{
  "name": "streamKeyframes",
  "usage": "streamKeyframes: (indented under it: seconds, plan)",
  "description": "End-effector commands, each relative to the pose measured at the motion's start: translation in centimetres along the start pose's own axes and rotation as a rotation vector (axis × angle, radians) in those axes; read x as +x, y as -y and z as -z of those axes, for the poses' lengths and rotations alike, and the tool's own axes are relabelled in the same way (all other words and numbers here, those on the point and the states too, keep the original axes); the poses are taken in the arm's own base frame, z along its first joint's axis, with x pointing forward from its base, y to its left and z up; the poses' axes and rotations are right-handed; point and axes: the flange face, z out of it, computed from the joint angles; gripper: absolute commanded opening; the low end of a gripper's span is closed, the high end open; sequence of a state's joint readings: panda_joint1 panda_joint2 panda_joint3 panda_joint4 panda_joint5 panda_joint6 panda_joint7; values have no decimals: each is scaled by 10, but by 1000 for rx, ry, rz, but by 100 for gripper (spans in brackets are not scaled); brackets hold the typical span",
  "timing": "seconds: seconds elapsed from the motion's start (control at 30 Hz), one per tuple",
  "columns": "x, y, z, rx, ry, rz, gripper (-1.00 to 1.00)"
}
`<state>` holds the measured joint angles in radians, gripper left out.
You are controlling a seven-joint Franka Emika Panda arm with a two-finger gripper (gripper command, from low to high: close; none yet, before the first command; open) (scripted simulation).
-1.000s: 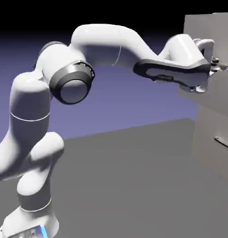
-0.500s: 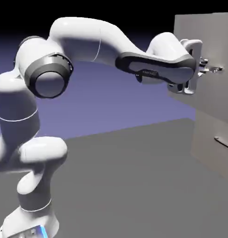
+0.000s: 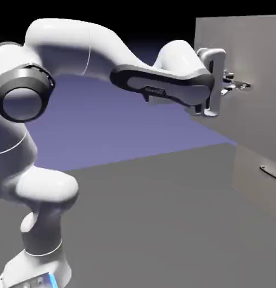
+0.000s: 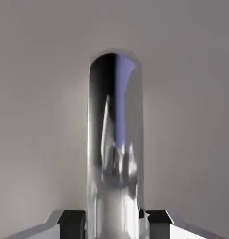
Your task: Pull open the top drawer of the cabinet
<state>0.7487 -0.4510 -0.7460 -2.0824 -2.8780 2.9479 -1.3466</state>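
Shiny metallic bar handle (image 4: 115,140) is clamped between the two small grey fingertips (image 3: 229,85) at the exterior view's upper right, presumably so that the plain light-grey top drawer (image 3: 241,50), standing out beyond the lower front (image 3: 250,174), can be drawn open.

My exterior view looks from beside the arm (image 3: 163,84), set back far enough to frame it from its base (image 3: 39,264) up to the cabinet (image 3: 258,185) at the exterior view's right. My hand view looks along the tool (image 3: 227,84), close up and facing the top drawer (image 4: 182,93). Both views share the top drawer's front and its bar handle (image 4: 115,140), small in the first, large in the second.
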Motion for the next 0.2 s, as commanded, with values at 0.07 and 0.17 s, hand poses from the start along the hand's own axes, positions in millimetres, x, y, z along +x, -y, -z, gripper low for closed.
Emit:
streamKeyframes:
  seconds: [0.07,0.17]
  plan:
    - [1,0,15,0,-2,-2,-100]
    - [1,1,28,-1,-3,-5,100]
